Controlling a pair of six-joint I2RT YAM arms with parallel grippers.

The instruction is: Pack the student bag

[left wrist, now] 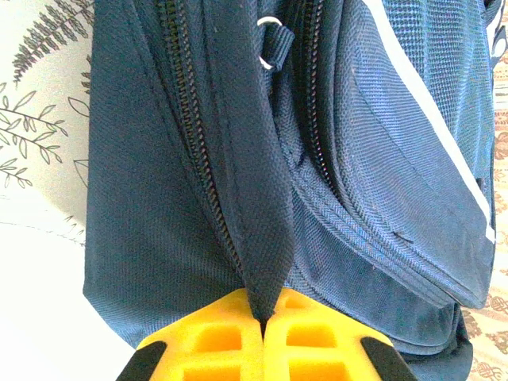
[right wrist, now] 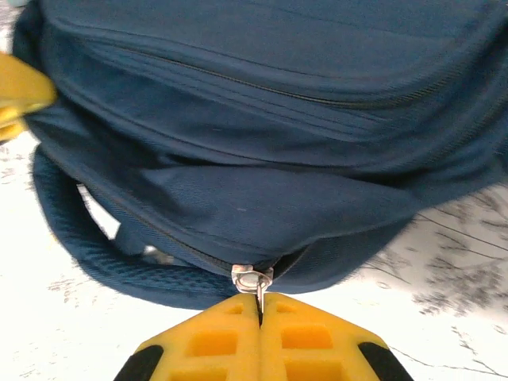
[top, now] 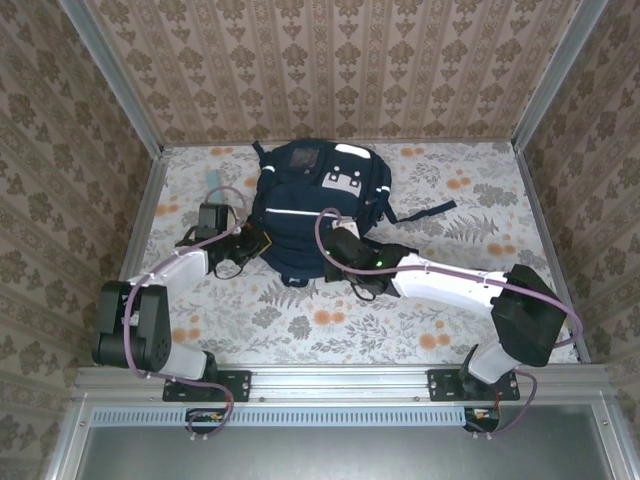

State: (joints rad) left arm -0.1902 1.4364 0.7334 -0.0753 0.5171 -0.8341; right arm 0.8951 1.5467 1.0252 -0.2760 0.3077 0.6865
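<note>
Tightly together, the yellow jaws of the left gripper (left wrist: 263,321) pinch the lower end of a dark navy fabric fold (left wrist: 258,182) at the bottom centre of the left wrist view, with no gap between them. That fold runs up the frame between two black zip lines, and a small white ring (left wrist: 271,41) sits near its upper end. Around it spreads the woven navy fabric of the student bag (left wrist: 151,238), with a white stripe (left wrist: 429,111) slanting down the right side of the frame.

At the bottom centre of the right wrist view, the jaws of the right gripper (right wrist: 259,302) are likewise closed, clamped on a thin metal zip pull (right wrist: 254,279) whose slider sits just above the fingertips. Blue folds and a zip seam of the bag rise above it, and a padded loop (right wrist: 71,230) curves at the lower left.

Seen from the top external view, the bag lies flat at the centre of the flower-patterned table (top: 500,200), with grey-white patches near its upper edge and a trailing strap (top: 425,212) reaching right. The left gripper meets the bag's lower left edge, the right gripper its lower edge.
</note>
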